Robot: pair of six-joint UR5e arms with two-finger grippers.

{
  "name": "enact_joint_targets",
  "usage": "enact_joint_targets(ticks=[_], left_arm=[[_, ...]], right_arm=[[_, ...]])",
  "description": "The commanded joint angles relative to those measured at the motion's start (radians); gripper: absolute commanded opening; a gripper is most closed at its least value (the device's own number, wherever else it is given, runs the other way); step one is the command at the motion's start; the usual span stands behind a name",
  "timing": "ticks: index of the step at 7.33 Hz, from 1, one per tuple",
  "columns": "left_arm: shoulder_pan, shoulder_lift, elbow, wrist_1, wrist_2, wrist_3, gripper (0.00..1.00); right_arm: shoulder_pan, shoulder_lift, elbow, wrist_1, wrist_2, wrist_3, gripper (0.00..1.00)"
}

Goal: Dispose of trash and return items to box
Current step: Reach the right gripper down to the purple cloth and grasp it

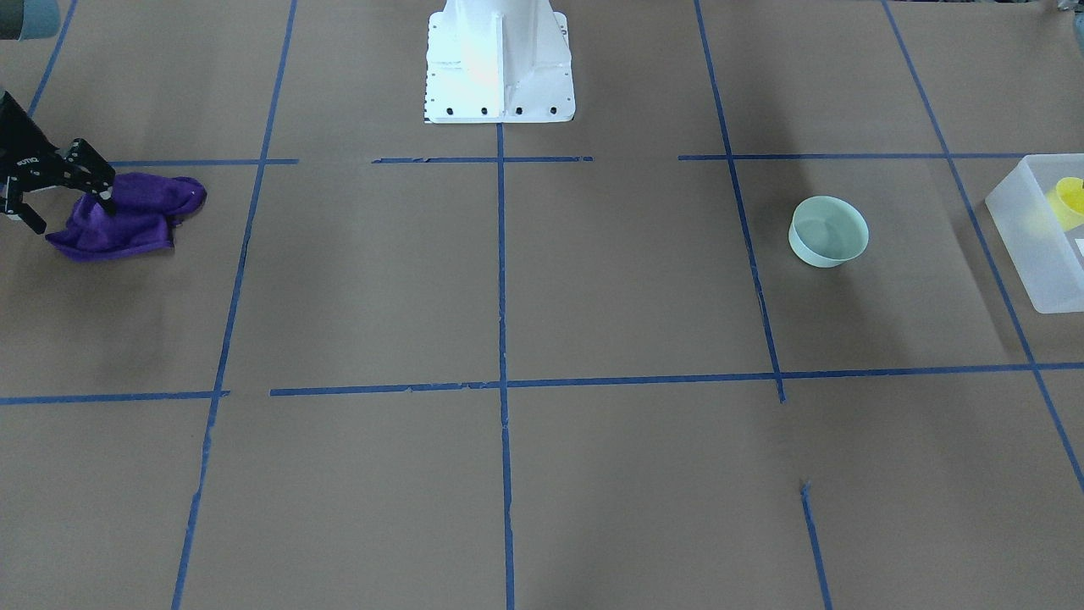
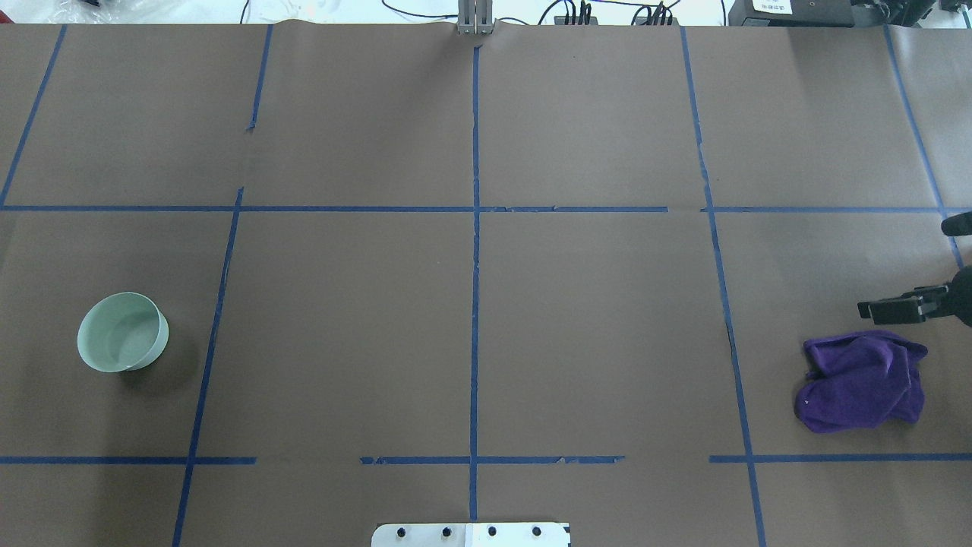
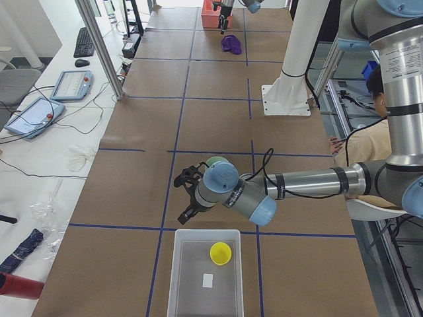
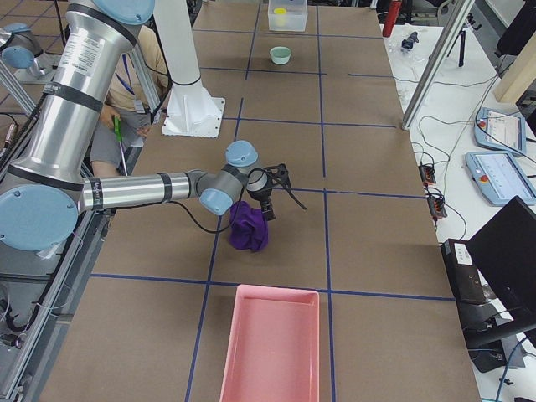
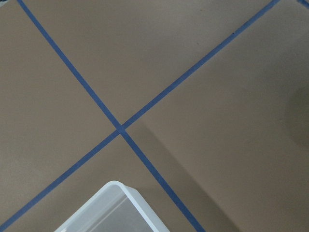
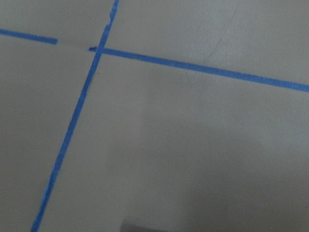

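The small yellow cup [image 3: 221, 253] stands inside the frosted white box [image 3: 188, 290] at the table's left end. Both also show in the front view, the cup [image 1: 1069, 202] in the box [image 1: 1029, 246]. A corner of the box [image 5: 116, 205] shows in the left wrist view. My left gripper [image 3: 180, 200] hovers just beyond the box's far wall; it is open. My right gripper [image 1: 72, 212] is open, its fingers spread at the edge of a crumpled purple cloth [image 1: 127, 216], and holds nothing. It also shows in the overhead view [image 2: 873, 310], beside the cloth [image 2: 862, 384].
A round pale green bowl [image 1: 828, 230] stands alone on the brown paper, between the box and the robot base [image 1: 500, 63]; it shows in the overhead view [image 2: 121, 332] too. A pink tray [image 4: 272, 343] lies at the table's right end, beyond the cloth [image 4: 249, 226].
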Motion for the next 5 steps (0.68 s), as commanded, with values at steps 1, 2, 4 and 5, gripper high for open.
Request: enact_joint_targets(ticks=[1, 2, 4, 5], left_arm=[[-0.003, -0.019, -0.006, 0.004, 0.0, -0.002, 1.0], [-0.004, -0.023, -0.005, 0.004, 0.0, -0.004, 1.0], [-0.004, -0.025, -0.005, 0.004, 0.0, -0.005, 1.0], [-0.004, -0.029, -0.005, 0.004, 0.0, -0.007, 1.0]], right_arm=[[-0.119, -0.026, -0.04, 0.029, -0.092, 0.011, 0.88], [-0.145, -0.03, -0.053, 0.029, -0.097, 0.002, 0.71], [-0.187, -0.03, -0.057, 0.027, -0.128, -0.003, 0.0], [-0.204, -0.025, -0.057, 0.027, -0.16, -0.01, 0.0]])
